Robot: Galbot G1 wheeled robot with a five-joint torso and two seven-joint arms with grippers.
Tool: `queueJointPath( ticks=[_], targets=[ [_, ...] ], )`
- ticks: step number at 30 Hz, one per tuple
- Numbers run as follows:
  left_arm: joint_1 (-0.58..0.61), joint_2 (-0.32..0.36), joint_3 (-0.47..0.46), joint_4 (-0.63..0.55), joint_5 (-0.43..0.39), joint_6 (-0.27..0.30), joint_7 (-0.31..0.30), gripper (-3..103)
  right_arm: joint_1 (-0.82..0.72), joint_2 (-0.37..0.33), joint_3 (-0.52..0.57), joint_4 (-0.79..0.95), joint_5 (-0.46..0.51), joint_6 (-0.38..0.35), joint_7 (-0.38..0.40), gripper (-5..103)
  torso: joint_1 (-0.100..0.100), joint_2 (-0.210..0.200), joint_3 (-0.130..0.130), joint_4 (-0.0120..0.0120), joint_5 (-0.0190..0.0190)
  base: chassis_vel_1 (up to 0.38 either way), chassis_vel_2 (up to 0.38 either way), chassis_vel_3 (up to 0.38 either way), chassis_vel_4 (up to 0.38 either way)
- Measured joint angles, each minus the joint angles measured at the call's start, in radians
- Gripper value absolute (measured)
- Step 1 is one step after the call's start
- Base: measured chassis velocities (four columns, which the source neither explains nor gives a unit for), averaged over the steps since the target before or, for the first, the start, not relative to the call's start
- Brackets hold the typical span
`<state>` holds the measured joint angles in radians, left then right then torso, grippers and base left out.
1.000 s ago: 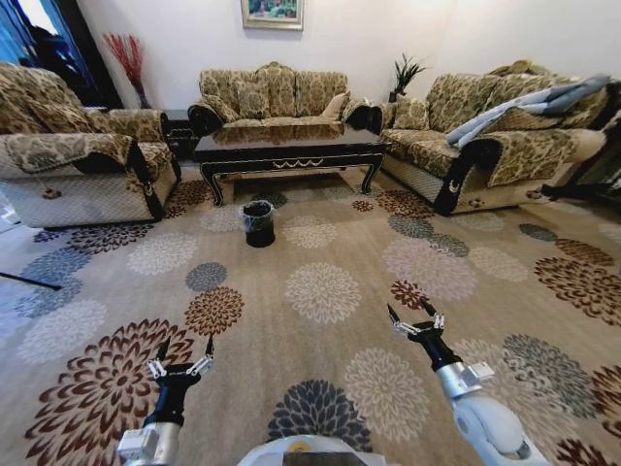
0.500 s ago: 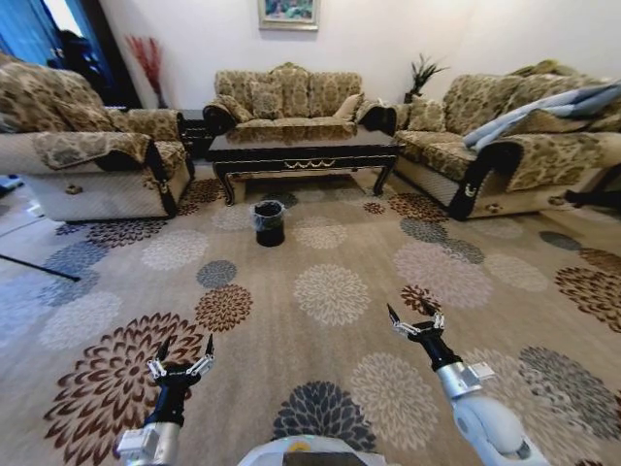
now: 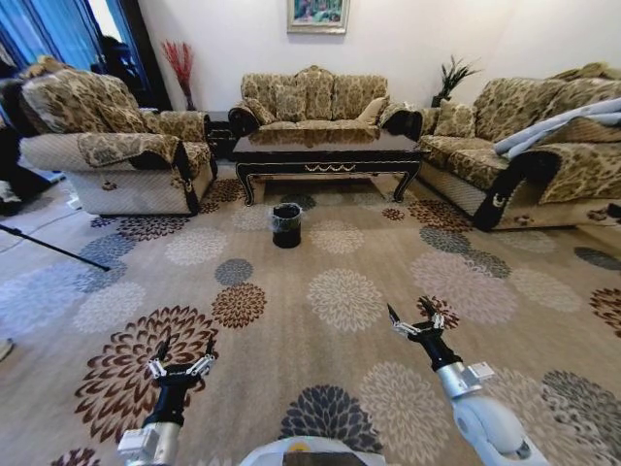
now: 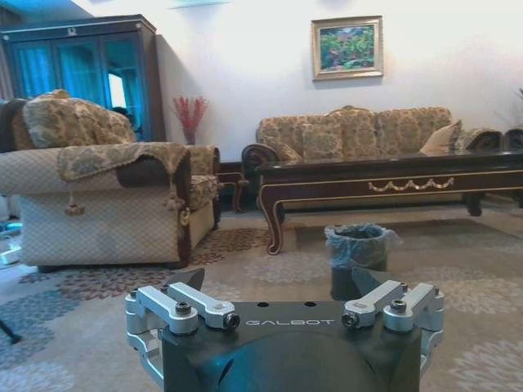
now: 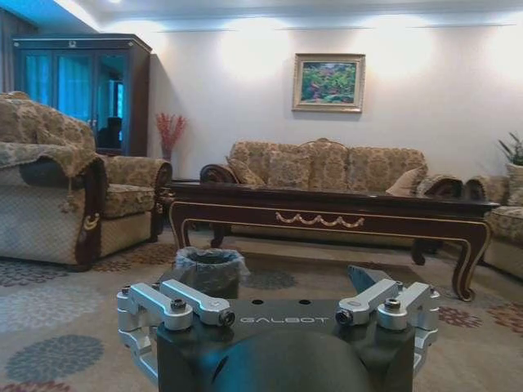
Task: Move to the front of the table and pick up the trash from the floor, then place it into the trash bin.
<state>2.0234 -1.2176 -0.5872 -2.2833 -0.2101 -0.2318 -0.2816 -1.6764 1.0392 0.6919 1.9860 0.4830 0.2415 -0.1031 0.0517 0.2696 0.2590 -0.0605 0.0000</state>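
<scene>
1. The left claw [image 3: 181, 353] hangs low over the carpet at the near left, its two dark fingers spread apart and holding nothing.
2. The right claw [image 3: 411, 315] sits at the near right, a little farther out than the left one, also spread wide and empty.
3. Under both claws lies the floor [image 3: 320, 359], a beige carpet covered in round flower medallions in brown, grey-blue and cream.
4. Farther out, roughly between the two arms and well apart from them, stands the trash bin [image 3: 286, 224], a small round black bucket with a greyish bag lining, upright on the carpet.
5. Just behind the bin is the counter [image 3: 328, 151], a low dark glossy coffee table with curved legs and a gold scroll on its front edge; the bin stands near its left front leg.
6. I cannot make out any trash on the carpet from here.
7. A patterned three-seat sofa [image 3: 315, 97] sits behind the table against the far wall, an armchair [image 3: 116, 155] to the left and another sofa [image 3: 524, 146] to the right.
8. A framed painting [image 3: 319, 15] hangs above the far sofa.
</scene>
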Motion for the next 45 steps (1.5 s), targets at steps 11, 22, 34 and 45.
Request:
queueJointPath(
  ticks=[11, 22, 34, 45],
  targets=[
    [0.0, 0.0, 0.0, 0.0, 0.0, 0.0, 0.0, 100, 0.0, 0.0, 0.0, 0.0, 0.0, 0.0, 0.0, 100, 0.012, 0.036, 0.024, 0.0002, 0.0, 0.0, 0.0, 0.0, 0.0],
    [0.0, 0.0, 0.0, 0.0, 0.0, 0.0, 0.0, 100, 0.0, 0.0, 0.0, 0.0, 0.0, 0.0, 0.0, 100, 0.026, 0.08, 0.054, 0.0002, 0.0, 0.0, 0.0, 0.0, 0.0],
    [0.0, 0.0, 0.0, 0.0, 0.0, 0.0, 0.0, 100, 0.0, 0.0, 0.0, 0.0, 0.0, 0.0, 0.0, 100, 0.044, 0.128, 0.084, 0.0002, 0.0, 0.0, 0.0, 0.0, 0.0],
    [0.0, 0.0, 0.0, 0.0, 0.0, 0.0, 0.0, 100, 0.0, 0.0, 0.0, 0.0, 0.0, 0.0, 0.0, 100, 0.061, 0.175, 0.113, 0.0002, 0.0, 0.0, 0.0, 0.0, 0.0]
  ],
)
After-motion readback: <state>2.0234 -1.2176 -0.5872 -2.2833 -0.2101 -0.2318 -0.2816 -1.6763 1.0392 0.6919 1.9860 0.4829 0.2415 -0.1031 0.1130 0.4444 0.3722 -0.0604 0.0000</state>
